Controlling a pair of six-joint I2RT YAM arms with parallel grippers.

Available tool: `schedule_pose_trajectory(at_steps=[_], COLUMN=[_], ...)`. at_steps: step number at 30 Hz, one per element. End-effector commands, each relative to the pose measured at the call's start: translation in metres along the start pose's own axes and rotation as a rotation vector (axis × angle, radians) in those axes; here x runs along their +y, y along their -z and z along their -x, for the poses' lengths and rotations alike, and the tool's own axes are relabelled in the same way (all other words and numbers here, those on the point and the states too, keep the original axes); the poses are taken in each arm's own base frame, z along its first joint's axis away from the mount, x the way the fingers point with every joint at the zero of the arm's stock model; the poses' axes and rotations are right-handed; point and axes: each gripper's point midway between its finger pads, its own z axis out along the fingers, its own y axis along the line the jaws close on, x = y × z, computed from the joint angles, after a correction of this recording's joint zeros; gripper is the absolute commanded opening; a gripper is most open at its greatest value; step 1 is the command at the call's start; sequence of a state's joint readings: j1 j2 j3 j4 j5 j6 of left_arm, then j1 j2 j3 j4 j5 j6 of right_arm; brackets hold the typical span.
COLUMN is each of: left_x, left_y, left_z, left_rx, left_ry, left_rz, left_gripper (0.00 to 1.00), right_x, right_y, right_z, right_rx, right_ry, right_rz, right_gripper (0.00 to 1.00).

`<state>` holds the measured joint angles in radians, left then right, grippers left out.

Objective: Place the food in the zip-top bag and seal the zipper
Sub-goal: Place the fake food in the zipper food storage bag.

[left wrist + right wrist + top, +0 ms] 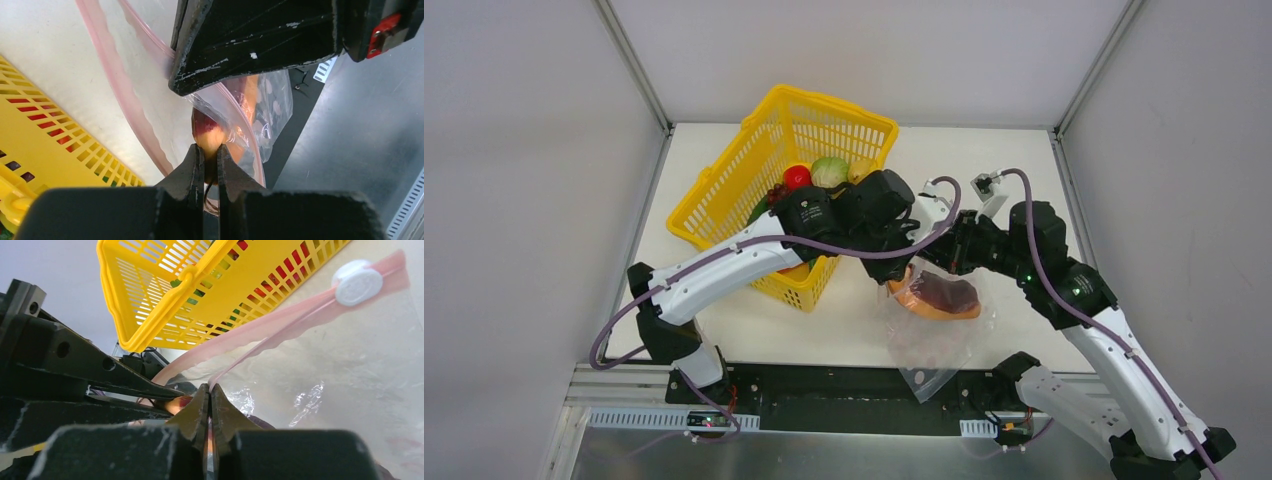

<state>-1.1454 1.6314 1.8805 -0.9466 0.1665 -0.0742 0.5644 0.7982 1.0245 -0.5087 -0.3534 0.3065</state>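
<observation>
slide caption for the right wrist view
right gripper pinches one lip of the zip-top bag at its open pink zipper, yellow basket behind

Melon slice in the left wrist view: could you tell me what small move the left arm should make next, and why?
Probably open the left gripper and release the melon slice. It pinches the slice's tip, the top view shows the slice apparently lying within the zip-top bag, and the right gripper holds the bag's zipper edge pinched.
</observation>
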Motion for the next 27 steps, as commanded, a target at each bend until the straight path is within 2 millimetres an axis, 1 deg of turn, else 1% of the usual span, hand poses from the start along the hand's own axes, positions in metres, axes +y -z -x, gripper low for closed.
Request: schedule_pose_trajectory(at_steps=[1, 2, 4, 7, 9, 11, 12, 14, 20, 24, 25, 27], left_x=[-0.007, -0.007, 0.001, 0.023, 0.037, 0.043, 0.043, 0.04, 0.024, 0.027, 0.029, 0.034], left_y=[0.017, 0.019, 0.022, 0.026, 0.03, 0.033, 0.033, 0.03, 0.013, 0.011, 0.013, 0.016], left_z=[0.007, 0.009, 0.017, 0.034, 0.043, 0.047, 0.048, 0.046, 0.022, 0.009, 0.008, 0.013], left_rx=[-0.016, -0.023, -0.062, -0.16, -0.221, -0.262, -0.268, -0.25, -0.105, -0.037, -0.038, -0.079], left_ry=[-0.011, -0.002, 0.033, 0.112, 0.157, 0.185, 0.189, 0.184, 0.147, 0.151, 0.156, 0.17], left_rz=[-0.042, -0.046, -0.006, 0.1, 0.164, 0.171, 0.155, 0.115, -0.004, 0.017, 0.03, 0.062], left_gripper=[0.0, 0.0, 0.0, 0.0, 0.0, 0.0, 0.0, 0.0, 0.0, 0.0, 0.0, 0.0], right_x=[0.005, 0.006, 0.01, 0.013, 0.009, 0.003, 0.002, -0.001, -0.001, -0.006, -0.007, -0.003], right_y=[0.0, 0.001, 0.003, 0.001, -0.002, -0.008, -0.009, -0.013, -0.024, -0.027, -0.027, -0.026], right_z=[0.017, 0.019, 0.024, 0.034, 0.042, 0.048, 0.05, 0.053, 0.054, 0.057, 0.06, 0.068], right_rx=[-0.07, -0.078, -0.093, -0.12, -0.139, -0.142, -0.141, -0.131, -0.091, -0.071, -0.077, -0.094], right_ry=[0.113, 0.127, 0.158, 0.189, 0.193, 0.222, 0.24, 0.277, 0.386, 0.469, 0.487, 0.507], right_rz=[0.03, 0.036, 0.049, 0.051, 0.018, -0.014, -0.024, -0.036, -0.012, -0.025, -0.036, -0.039], right_gripper=[0.02, 0.02, 0.02, 0.02, 0.02, 0.02, 0.02, 0.02, 0.0, 0.0, 0.0, 0.0])
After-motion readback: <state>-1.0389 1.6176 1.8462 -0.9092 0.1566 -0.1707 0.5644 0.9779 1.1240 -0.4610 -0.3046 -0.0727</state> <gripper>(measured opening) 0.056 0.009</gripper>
